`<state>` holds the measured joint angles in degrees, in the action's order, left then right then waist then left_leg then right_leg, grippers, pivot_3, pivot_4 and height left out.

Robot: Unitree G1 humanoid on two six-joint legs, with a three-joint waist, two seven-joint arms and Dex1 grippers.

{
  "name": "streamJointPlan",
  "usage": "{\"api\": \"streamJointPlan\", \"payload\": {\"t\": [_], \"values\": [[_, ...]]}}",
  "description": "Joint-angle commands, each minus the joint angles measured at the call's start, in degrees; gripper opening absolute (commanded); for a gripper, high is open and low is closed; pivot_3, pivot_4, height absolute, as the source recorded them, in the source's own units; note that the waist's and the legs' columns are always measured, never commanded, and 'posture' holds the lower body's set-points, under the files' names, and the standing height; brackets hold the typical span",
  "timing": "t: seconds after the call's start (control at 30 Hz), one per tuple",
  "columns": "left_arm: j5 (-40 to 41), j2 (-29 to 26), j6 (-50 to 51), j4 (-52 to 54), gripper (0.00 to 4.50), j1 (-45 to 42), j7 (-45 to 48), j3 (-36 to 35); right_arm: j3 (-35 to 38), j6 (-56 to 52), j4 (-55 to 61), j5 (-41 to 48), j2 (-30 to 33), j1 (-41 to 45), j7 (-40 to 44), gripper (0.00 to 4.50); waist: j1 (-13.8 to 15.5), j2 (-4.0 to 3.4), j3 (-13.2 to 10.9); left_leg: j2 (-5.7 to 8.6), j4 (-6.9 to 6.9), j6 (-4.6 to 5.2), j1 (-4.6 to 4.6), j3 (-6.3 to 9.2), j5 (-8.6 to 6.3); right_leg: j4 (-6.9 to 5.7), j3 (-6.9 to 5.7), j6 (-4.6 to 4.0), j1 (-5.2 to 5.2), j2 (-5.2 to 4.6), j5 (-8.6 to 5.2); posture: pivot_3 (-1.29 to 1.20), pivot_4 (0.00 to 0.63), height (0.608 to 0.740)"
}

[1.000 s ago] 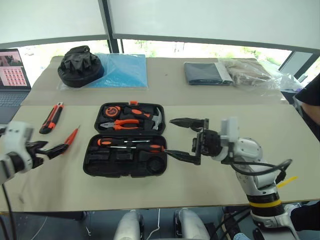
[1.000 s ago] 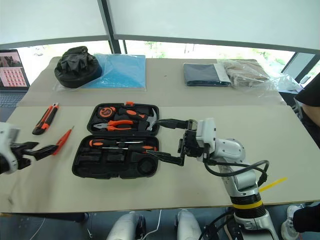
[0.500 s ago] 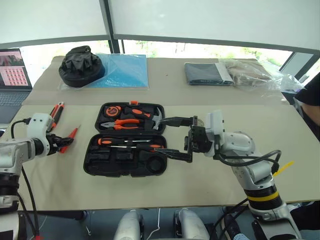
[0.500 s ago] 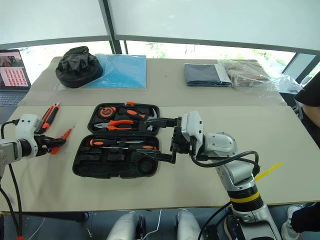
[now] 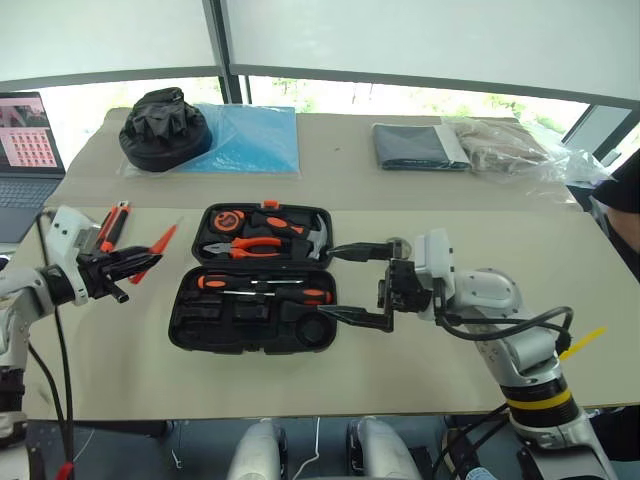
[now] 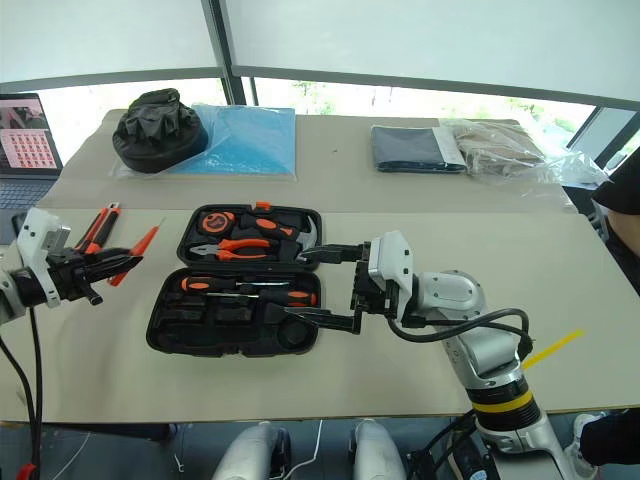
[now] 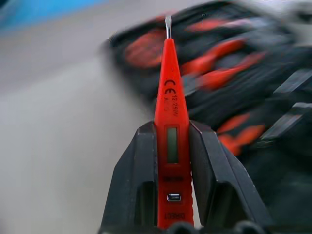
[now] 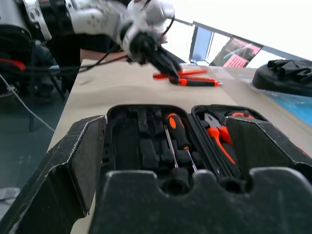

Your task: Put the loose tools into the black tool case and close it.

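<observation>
While the left hand (image 7: pixel 168 161) pinches the tester screwdriver (image 7: pixel 167 97), the blurred case (image 7: pixel 234 73) lies behind.

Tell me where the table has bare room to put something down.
Free: the strip in front of the case, and the patch between the blue sheet and the folded cloth. Crowded: left of the case, where the left pincer holds the tester near the knife.

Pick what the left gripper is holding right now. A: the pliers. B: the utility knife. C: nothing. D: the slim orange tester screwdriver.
D: the left gripper has its fingers clamped on the slim orange tester screwdriver, tip pointing toward the open black tool case.
</observation>
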<state>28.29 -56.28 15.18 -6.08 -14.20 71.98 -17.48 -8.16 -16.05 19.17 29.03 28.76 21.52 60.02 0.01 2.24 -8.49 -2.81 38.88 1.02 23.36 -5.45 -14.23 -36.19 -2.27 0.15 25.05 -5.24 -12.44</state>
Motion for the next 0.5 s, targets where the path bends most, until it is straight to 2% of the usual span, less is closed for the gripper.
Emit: {"api": "streamJointPlan", "payload": {"t": [0.03, 0.23, 0.5], "values": [[-6.55, -3.53, -11.76, 5.51, 0.47, 1.45, 8.76, 7.04, 2.3, 0.7, 1.85, 2.54, 0.24, 0.3, 0.87, 4.5, 0.01, -0.01, -0.01, 0.0, 0.0, 0.0, 0.0, 0.0, 0.0, 0.01, 0.0, 0.0, 0.0, 0.06, 0.0, 0.0, 0.15, 0.74], [-14.4, -2.35, -16.95, 4.94, 0.47, -1.91, 9.47, 16.79, -0.62, 1.08, 0.09, -2.49, 2.92, -0.54, 1.63, 4.5, 0.21, -0.08, -0.04, 0.01, 0.06, -0.01, 0.01, -0.38, 0.02, -0.02, 0.02, 0.01, -0.02, 0.2, -0.01, 0.0, 0.15, 0.74], [-21.48, -0.98, -19.41, 0.12, 0.47, -6.24, 6.47, 21.81, -1.33, -3.3, -0.49, -8.23, 6.49, -2.5, -2.29, 4.5, 0.43, -0.07, -0.03, 0.01, 0.07, 0.0, 0.02, -0.47, 0.02, -0.02, 0.04, 0.02, 0.01, 0.21, -0.02, 0.0, 0.15, 0.74]]}}
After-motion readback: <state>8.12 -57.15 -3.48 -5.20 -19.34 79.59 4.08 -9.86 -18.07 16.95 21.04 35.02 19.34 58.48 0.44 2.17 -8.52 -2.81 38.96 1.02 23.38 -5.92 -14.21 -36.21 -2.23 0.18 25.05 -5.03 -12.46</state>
